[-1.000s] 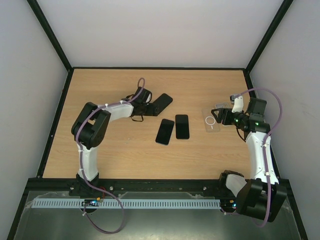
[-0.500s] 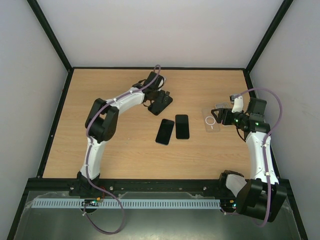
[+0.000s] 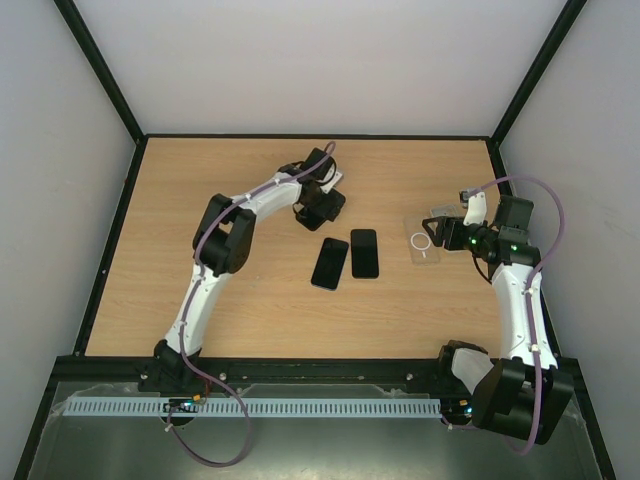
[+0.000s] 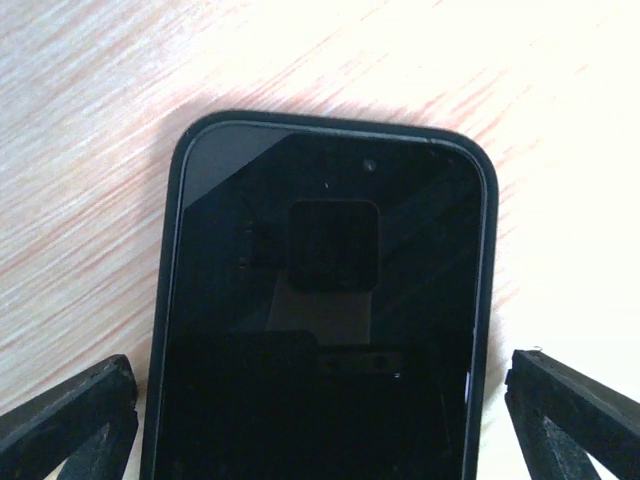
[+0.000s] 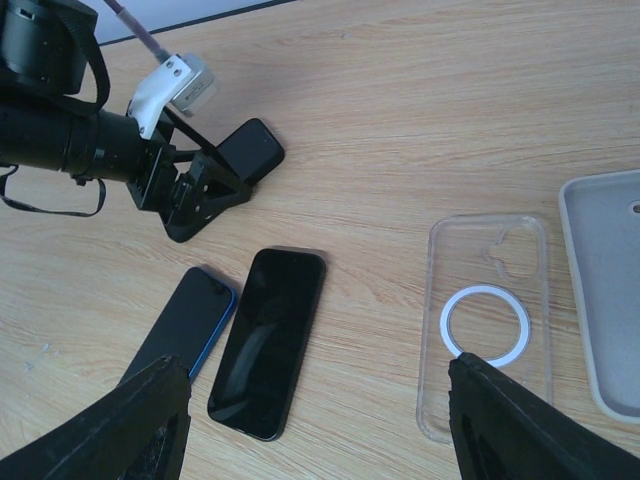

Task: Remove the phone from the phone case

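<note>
Black phone case (image 4: 330,118), bottom cropped, between left end effector (image 4: 318,400).

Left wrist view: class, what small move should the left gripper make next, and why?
Probably lower a little and close across the phone case. The left gripper is open, one finger on each side of the case, touching neither long edge, and the phone sits inside its rim, so nothing can be pulled apart until it is gripped.
</note>
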Controlling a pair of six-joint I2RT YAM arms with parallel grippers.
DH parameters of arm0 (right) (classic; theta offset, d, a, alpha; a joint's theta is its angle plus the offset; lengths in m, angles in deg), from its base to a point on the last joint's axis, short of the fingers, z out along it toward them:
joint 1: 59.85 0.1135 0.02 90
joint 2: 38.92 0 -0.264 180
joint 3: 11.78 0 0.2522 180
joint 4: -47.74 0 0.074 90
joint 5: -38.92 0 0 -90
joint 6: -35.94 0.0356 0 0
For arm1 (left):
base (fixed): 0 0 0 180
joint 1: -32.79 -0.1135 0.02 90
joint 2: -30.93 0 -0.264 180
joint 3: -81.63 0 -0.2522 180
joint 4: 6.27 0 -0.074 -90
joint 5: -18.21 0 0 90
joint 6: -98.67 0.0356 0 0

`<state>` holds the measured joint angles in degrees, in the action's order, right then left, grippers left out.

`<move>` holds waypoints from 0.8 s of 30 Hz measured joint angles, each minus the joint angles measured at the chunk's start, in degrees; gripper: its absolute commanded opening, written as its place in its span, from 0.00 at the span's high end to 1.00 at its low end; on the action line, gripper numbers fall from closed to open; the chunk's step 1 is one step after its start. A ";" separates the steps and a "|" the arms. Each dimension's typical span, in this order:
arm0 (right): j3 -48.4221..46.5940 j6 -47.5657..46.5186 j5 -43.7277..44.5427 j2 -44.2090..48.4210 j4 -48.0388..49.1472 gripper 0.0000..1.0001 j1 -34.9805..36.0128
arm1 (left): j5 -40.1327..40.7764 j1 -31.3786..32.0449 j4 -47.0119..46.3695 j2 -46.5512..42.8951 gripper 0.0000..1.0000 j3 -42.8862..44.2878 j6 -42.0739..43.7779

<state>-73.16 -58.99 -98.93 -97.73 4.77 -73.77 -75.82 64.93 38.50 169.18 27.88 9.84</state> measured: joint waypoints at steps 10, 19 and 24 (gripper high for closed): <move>0.02 0.00 0.13 0.00 0.00 0.30 0.00 | 4.17 0.85 6.60 2.64 0.27 5.68 0.42; 0.02 0.00 0.24 0.00 0.00 0.30 0.00 | 7.65 1.49 9.70 -2.23 0.44 -0.15 -2.95; 0.00 0.00 0.24 0.11 -0.02 0.30 0.00 | 7.89 1.86 10.80 -14.34 0.44 -12.83 -6.51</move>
<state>-73.16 -58.99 -98.69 -97.62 4.75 -73.77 -67.93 66.79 49.30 154.85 15.05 3.32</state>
